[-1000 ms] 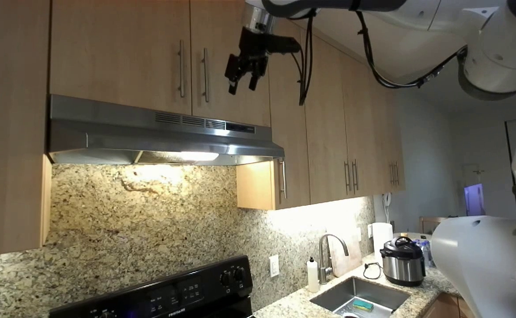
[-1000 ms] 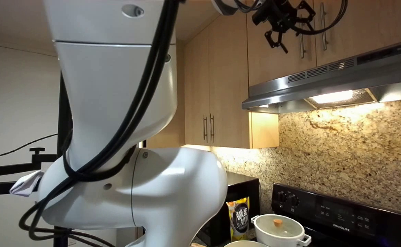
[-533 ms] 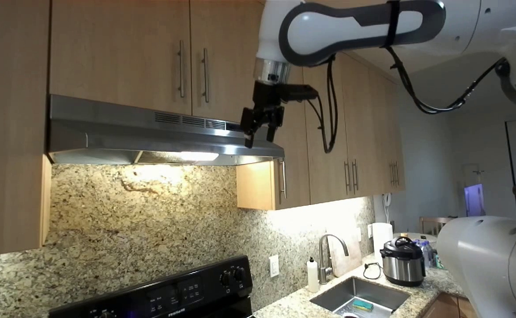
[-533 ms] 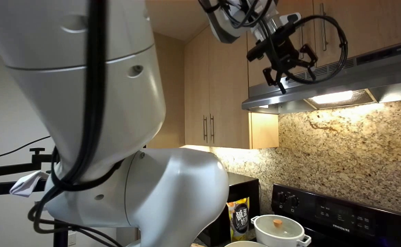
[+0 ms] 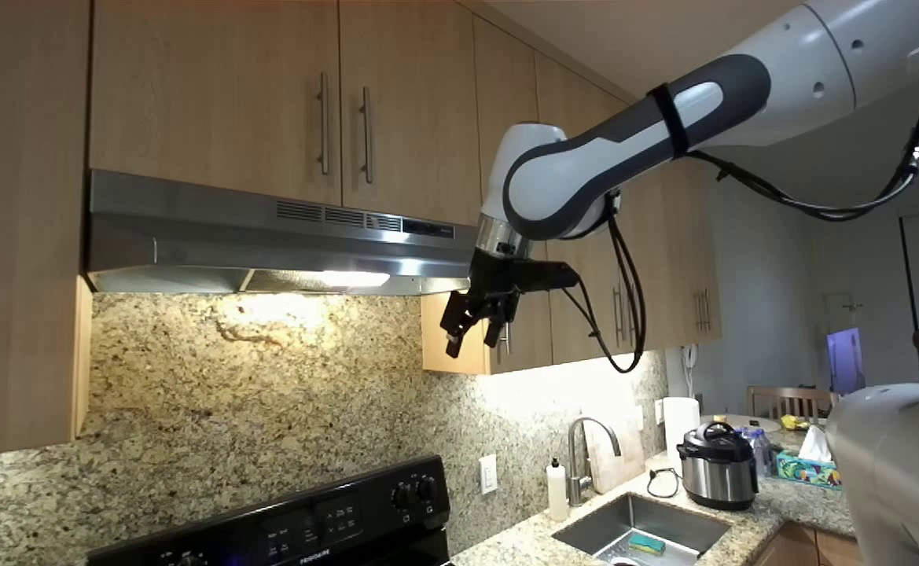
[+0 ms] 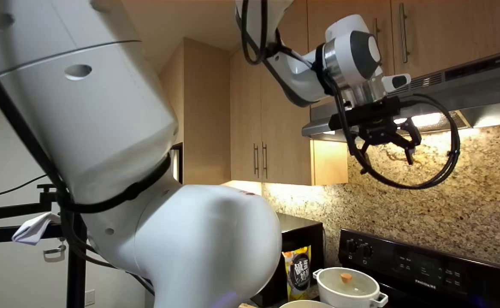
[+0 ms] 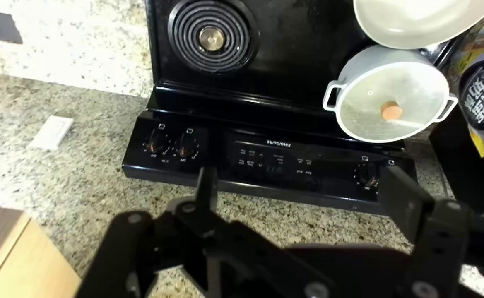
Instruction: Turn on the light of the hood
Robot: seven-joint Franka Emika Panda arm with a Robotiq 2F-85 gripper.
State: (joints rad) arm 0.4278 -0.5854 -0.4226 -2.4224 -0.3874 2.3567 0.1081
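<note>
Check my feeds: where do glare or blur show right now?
In both exterior views, the light burns out to near white; in the wrist view, the counter is overexposed at upper left, and the gripper looks dark and soft-edged against the sharper stove panel.

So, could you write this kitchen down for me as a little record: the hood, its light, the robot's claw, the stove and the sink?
hood: brushed steel, under the wooden cabinets
light: on, glowing from the hood's underside
gripper (the claw): open, holding nothing
stove: black, bearing a lidded white pot
beside the pot: printed yellow bag
sink: steel, with a sponge inside
</note>
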